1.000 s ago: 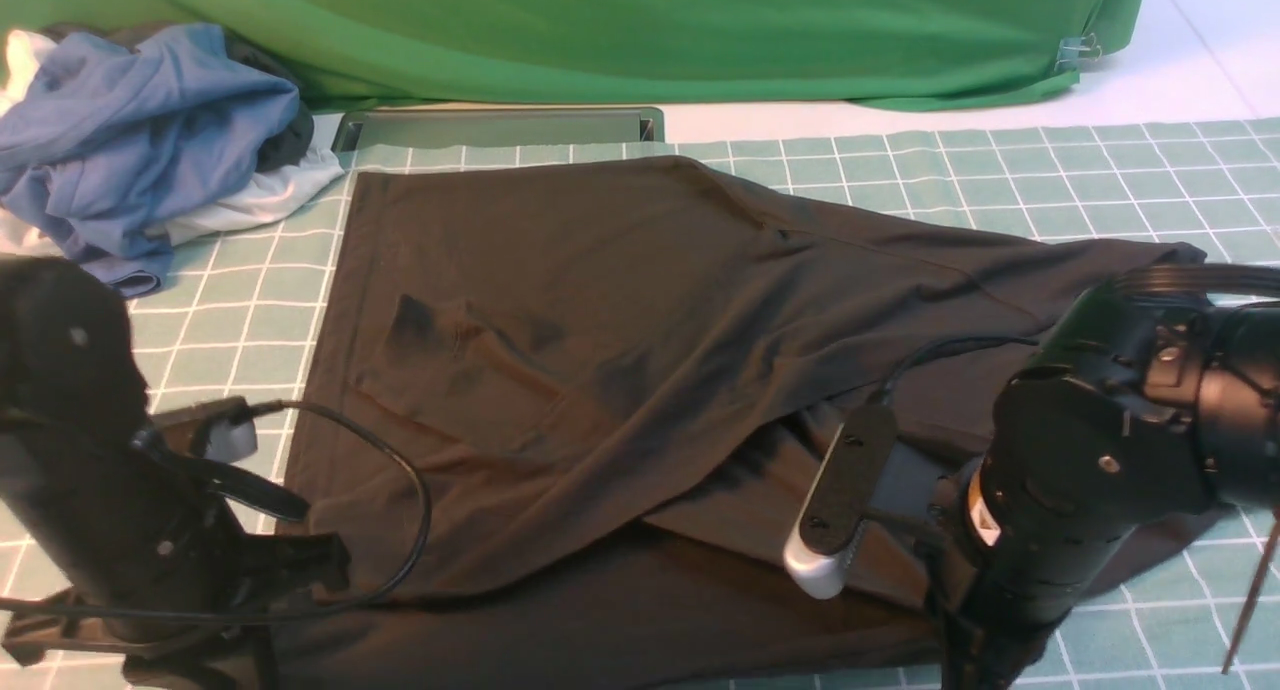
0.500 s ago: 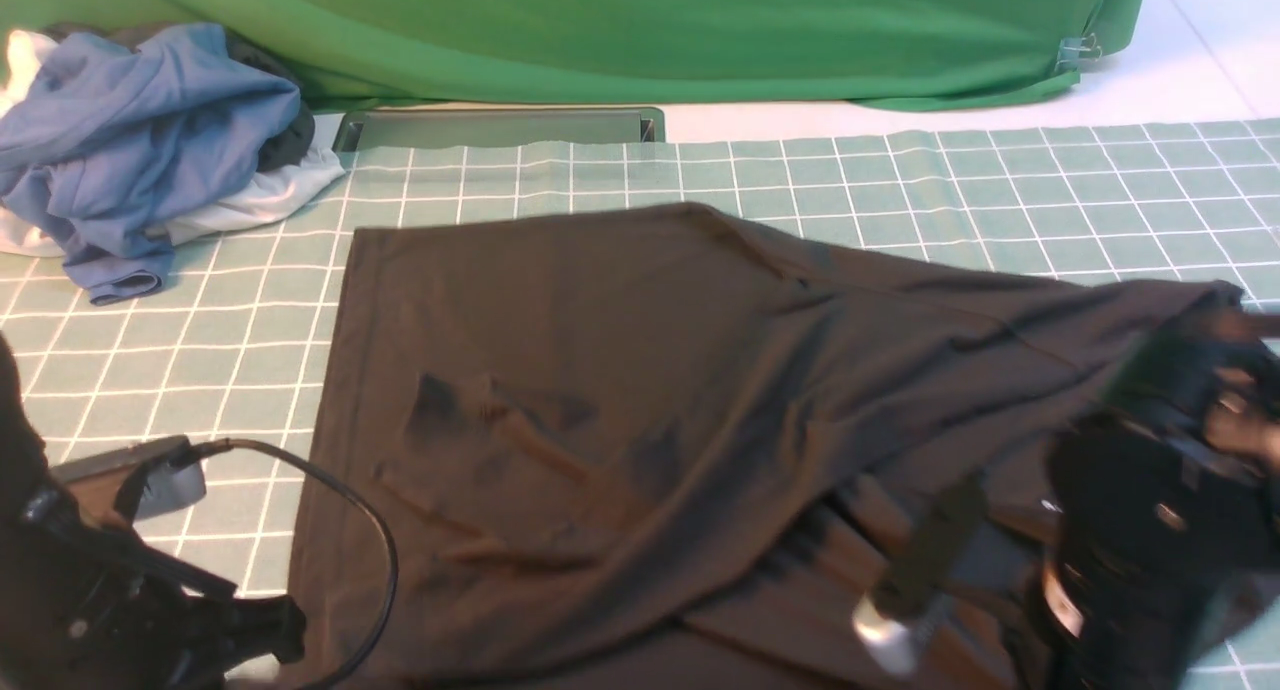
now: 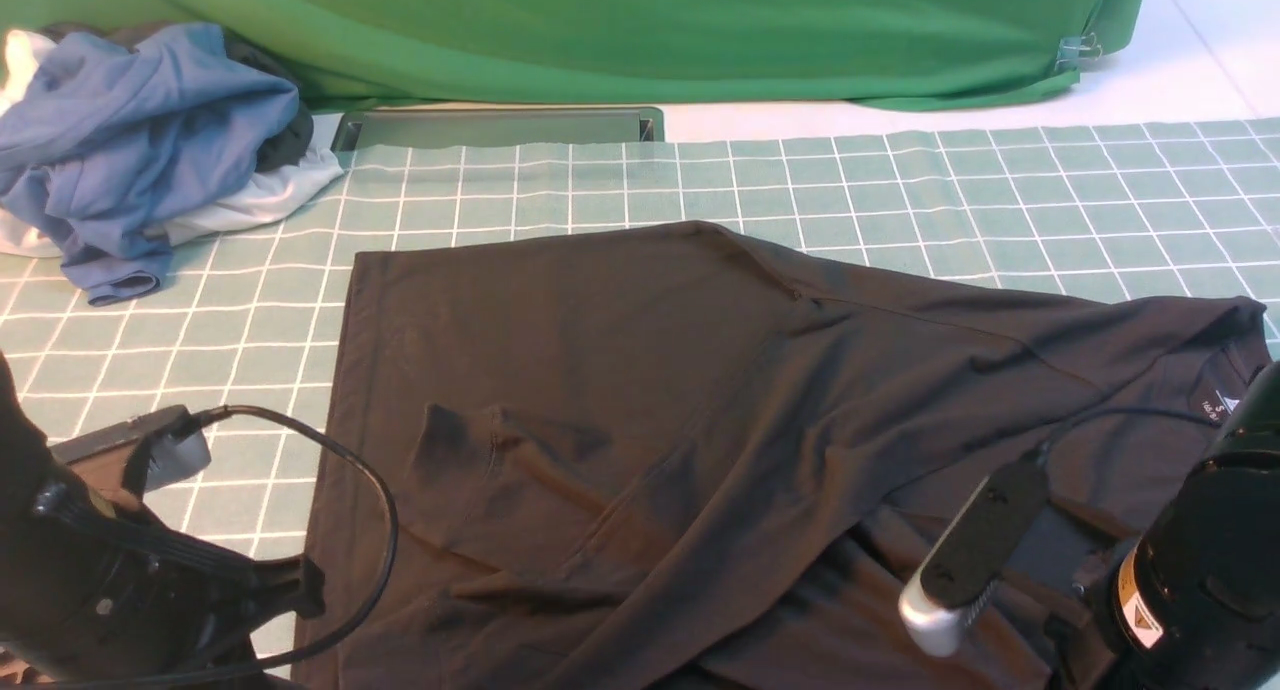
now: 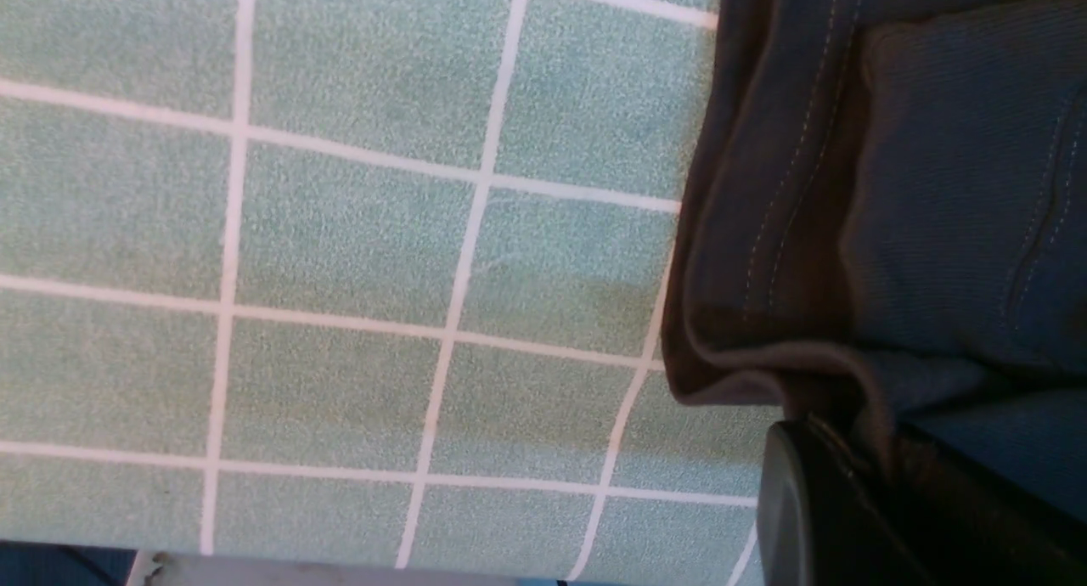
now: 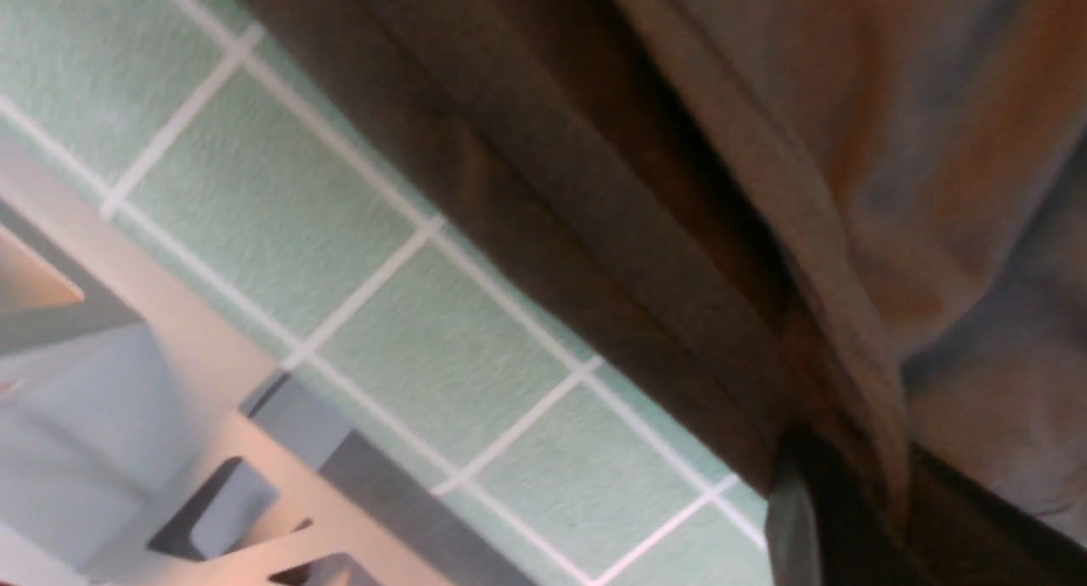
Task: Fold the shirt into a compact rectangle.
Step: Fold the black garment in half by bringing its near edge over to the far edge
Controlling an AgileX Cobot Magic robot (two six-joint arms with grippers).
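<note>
Black long-sleeved knit shirt [image 3: 650, 390] lies across centre and lower right of pale green white-gridded mat [image 3: 900, 190], green cloth backdrop [image 3: 600, 30] along top edge, left gripper [image 4: 875, 450] and right gripper [image 5: 858, 480] each pinched shut on its fabric.

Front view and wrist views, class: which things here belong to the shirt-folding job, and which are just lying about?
Belonging to the job:
black shirt
left tool, pinching shirt fabric
right tool, pinching shirt fabric

Just lying about:
blue garment
white garment
green cloth
</note>
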